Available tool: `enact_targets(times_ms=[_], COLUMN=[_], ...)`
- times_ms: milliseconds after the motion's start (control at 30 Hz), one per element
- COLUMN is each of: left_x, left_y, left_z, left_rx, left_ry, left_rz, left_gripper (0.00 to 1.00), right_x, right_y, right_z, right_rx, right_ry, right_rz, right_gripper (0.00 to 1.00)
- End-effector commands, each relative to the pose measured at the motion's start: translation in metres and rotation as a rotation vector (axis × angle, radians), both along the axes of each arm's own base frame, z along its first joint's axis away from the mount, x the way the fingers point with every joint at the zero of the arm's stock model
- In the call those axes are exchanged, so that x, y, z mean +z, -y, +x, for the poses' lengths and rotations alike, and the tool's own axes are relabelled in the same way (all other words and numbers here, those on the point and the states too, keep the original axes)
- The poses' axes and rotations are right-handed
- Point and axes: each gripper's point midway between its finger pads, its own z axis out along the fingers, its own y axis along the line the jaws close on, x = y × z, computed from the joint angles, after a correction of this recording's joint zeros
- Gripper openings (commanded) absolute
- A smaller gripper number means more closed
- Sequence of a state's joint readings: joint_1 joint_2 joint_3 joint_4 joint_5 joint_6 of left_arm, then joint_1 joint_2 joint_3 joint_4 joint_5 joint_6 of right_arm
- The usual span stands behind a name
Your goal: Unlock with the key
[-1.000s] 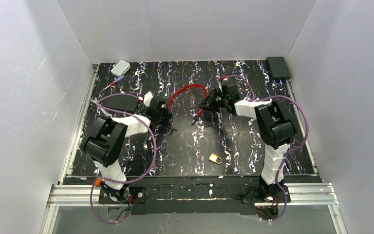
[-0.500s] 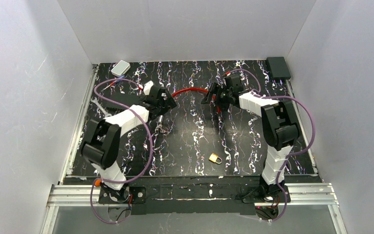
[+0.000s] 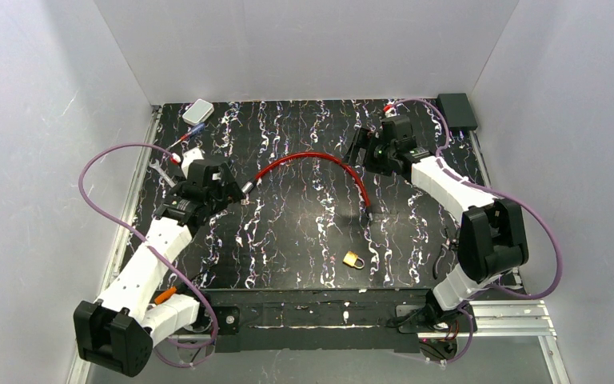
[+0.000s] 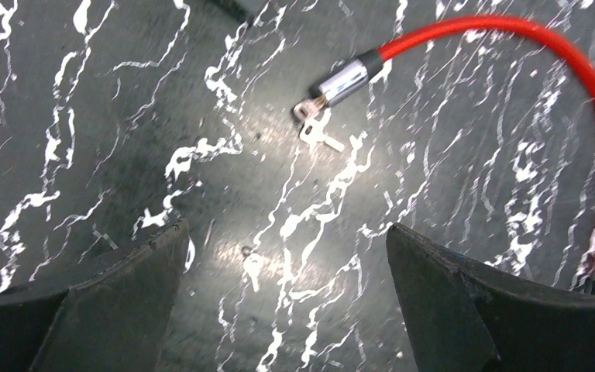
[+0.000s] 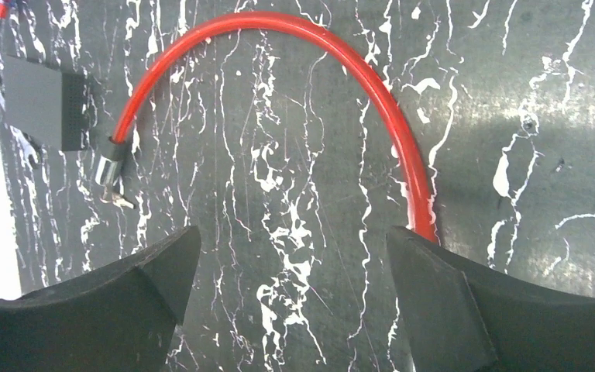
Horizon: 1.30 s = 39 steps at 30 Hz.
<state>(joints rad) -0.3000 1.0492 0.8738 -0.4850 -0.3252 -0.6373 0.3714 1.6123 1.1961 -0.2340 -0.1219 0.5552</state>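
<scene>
A red cable lock (image 3: 313,158) lies in an arc on the black marbled table (image 3: 304,240). Its silver end (image 4: 341,80) lies near my left gripper, with a small silver key (image 4: 314,128) on the table right beside it. The key (image 5: 120,200) also shows small in the right wrist view. The cable's other end (image 3: 365,210) lies mid-table. A brass padlock (image 3: 353,259) sits alone near the front edge. My left gripper (image 3: 225,188) (image 4: 287,232) is open over bare table, just short of the key. My right gripper (image 3: 361,148) (image 5: 293,232) is open beside the cable's arc (image 5: 318,35), holding nothing.
A white box (image 3: 197,111) and a red-and-blue tool (image 3: 185,138) lie at the back left. A black box (image 3: 456,110) stands in the back right corner. White walls close in the table on three sides. The purple cables of both arms loop outward.
Both grippers have opened and let go of the red cable, which now lies spread flat. The left arm has swung left and forward, the right arm back and right.
</scene>
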Motion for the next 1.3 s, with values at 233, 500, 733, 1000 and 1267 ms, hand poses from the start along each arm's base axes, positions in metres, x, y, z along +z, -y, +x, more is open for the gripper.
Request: enact_targets(times_ms=[233,500,733,1000,1267], left_x=[0.015,0.029,0.037,0.048,0.044], left_y=[-0.011,-0.029,-0.045,-0.073,-0.072], left_z=[-0.035,-0.060,-0.077,-0.099,-0.096], left_rx=[-0.121,-0.117,-0.031,0.085,0.097], left_ry=[-0.033,0.046,0.098,0.131,0.136], left_rz=[0.080,0.134,0.132,0.196,0.186], left_gripper=[0.98,0.98,0.98,0.98,0.98], right_x=[0.018,0.018,-0.004,-0.039,-0.074], right_y=[-0.064,-0.132,-0.206,-0.286,-0.325], right_z=[-0.067,-0.131,-0.175,-0.201,-0.192], right_rx=[0.174,0.362,0.536,0.686,0.778], right_ry=[0.107,0.244,0.332,0.353,0.390], right_rz=[-0.106,-0.210,-0.291,-0.374,-0.419], right_gripper=[0.95,0.90,0.89,0.85,0.79])
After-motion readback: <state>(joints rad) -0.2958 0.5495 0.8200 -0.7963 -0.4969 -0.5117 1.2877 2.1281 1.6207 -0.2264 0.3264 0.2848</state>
